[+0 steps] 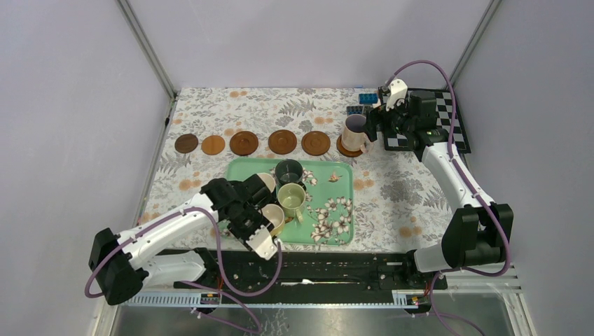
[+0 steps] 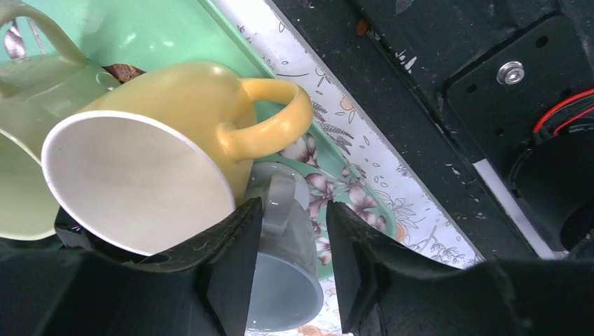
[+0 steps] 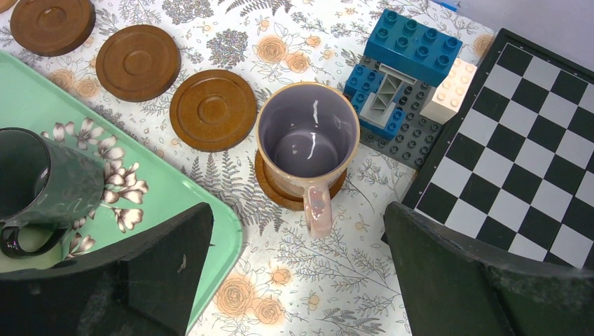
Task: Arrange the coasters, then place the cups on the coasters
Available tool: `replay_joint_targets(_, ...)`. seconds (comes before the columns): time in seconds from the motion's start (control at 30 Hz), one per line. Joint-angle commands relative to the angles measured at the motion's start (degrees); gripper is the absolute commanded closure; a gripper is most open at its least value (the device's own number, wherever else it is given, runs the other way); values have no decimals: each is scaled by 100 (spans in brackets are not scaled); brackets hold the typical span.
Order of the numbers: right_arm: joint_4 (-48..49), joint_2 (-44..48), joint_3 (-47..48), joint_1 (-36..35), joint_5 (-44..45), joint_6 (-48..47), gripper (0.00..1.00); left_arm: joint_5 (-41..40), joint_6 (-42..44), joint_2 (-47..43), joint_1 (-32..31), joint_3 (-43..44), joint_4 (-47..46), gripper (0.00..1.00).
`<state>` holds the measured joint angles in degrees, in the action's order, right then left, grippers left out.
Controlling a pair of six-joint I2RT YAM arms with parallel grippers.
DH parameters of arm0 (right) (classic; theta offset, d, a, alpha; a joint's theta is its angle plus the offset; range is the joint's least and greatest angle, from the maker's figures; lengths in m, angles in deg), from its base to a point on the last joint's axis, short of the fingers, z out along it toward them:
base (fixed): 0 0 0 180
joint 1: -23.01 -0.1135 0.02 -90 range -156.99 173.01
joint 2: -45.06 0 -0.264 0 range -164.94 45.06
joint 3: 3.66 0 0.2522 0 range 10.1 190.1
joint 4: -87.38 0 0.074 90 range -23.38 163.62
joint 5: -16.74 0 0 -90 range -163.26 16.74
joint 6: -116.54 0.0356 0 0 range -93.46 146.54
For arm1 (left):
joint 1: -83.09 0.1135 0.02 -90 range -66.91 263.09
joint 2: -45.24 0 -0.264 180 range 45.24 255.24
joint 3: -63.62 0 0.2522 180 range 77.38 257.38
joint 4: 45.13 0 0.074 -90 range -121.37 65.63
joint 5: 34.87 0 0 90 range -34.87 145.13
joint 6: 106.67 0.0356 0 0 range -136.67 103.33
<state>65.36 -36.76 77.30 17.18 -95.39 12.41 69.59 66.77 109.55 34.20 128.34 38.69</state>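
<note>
We find a table (image 1: 210, 105) under a floral cloth, closed in by grey walls. From the top view, six coasters (image 1: 244, 143) stand in one row across its far half. Five are bare, and the right-hand one bears the pinkish-beige cup (image 1: 355, 131). Nearer to us lies the green tray (image 1: 329, 210), holding the dark green cup (image 1: 288, 171), olive cup (image 1: 291, 198), cream cup (image 1: 266, 182) and yellow cup (image 1: 274, 217). The left arm (image 1: 168, 231) reaches over the tray's near left part.

From the left wrist view, the left gripper (image 2: 294, 210) has its fingers partly apart. The pale blue cup (image 2: 284, 280) and its handle sit in the gap, on the tray beside the yellow cup. We cannot tell whether they pinch it.

From the right wrist view, the right gripper (image 3: 298, 210) has its fingers spread wide, clear of the pinkish-beige cup. That cup is upright on its coaster, handle toward the camera. Toy bricks (image 3: 410, 42) and a chequered board (image 3: 532, 140) lie beside it.
</note>
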Motion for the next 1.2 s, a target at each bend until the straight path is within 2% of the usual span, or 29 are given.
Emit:
replay_joint_targets(0.0, 90, -35, 92, 15, -87, -8, 0, -15, 303, -292, 10, -110, -159, 54)
replay_joint_targets(0.63, 60, -19, 75, 23, -77, -11, 0, -271, 675, -371, 17, -732, -717, 54)
replay_joint_targets(0.93, 68, -40, 74, 19, -89, -11, 0, -348, 742, -374, 24, -865, -904, 60)
replay_joint_targets(1.17, 64, -51, 75, 17, -115, -9, 0, -396, 762, -330, 37, -827, -842, 73)
